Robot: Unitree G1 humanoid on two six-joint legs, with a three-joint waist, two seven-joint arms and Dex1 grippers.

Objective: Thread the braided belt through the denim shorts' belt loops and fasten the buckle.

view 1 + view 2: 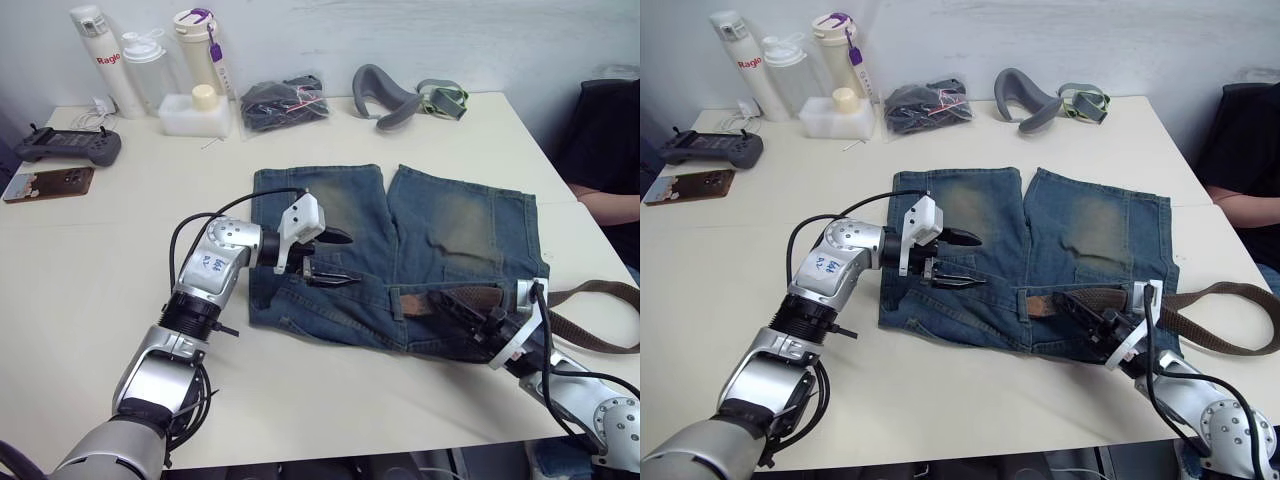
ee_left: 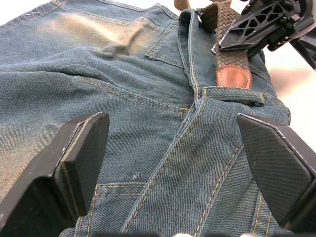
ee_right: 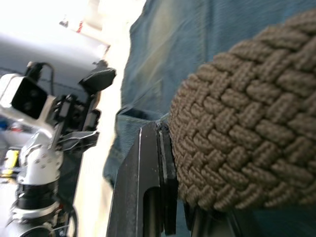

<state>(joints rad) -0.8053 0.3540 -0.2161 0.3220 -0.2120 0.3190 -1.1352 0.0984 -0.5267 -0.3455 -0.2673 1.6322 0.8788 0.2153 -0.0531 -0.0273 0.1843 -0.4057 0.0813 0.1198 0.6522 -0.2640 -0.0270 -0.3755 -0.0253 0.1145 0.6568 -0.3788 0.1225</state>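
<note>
Threading step, partway in. I have the belt [image 1: 462, 300] lying along the waistband of the shorts [image 1: 400, 250], which are spread flat on the table [image 1: 120, 260] with the waistband toward me and the legs pointing away.

Right gripper [image 1: 492, 322] sits over the right half of the waistband, its jaws clamped on the woven strap; the right wrist view shows the braid pressed against one finger. The left gripper [image 1: 335, 258] hovers over the left half of the shorts with its jaws spread wide, nothing between them.

The belt's long axis runs left to right, along the waistband. Its tan leather tip [image 2: 233, 77] points toward my left, lying just short of a belt loop [image 2: 236, 94] near the middle of the waistband. The free tail trails off past the right edge of the shorts and curves back over the table edge [image 1: 600, 320]. I can't make out the buckle.

My read of the next move: push the tip under that loop with the right, then take it with the left on the far side and draw it through. Cloth is slack there, so the loop may fold flat.
</note>
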